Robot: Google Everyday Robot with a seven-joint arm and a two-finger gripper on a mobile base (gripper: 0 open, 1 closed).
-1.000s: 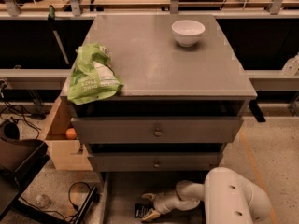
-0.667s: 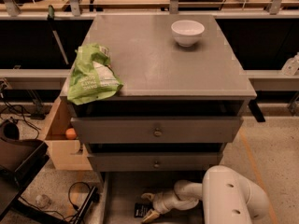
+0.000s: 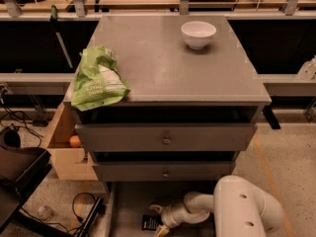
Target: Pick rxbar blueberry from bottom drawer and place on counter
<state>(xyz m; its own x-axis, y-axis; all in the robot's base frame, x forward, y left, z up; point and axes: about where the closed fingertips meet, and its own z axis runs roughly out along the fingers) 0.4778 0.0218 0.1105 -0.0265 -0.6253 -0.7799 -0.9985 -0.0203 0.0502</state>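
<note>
The bottom drawer point(image 3: 129, 201) is pulled open under the grey cabinet, showing its flat grey floor. The rxbar blueberry point(image 3: 149, 222), a small dark flat wrapper, lies on that floor near the bottom edge of the view. My gripper point(image 3: 160, 229) reaches into the drawer from the right on the white arm point(image 3: 242, 211). It sits right beside the bar's right end, partly cut off by the frame edge. I cannot tell whether it touches the bar. The counter point(image 3: 168, 63) is the grey cabinet top above.
A white bowl point(image 3: 198, 33) stands at the back right of the counter. A green and white snack bag point(image 3: 98, 80) hangs over its front left corner. A wooden box with an orange ball point(image 3: 74, 141) stands left of the cabinet. Cables point(image 3: 81, 206) lie on the floor at lower left.
</note>
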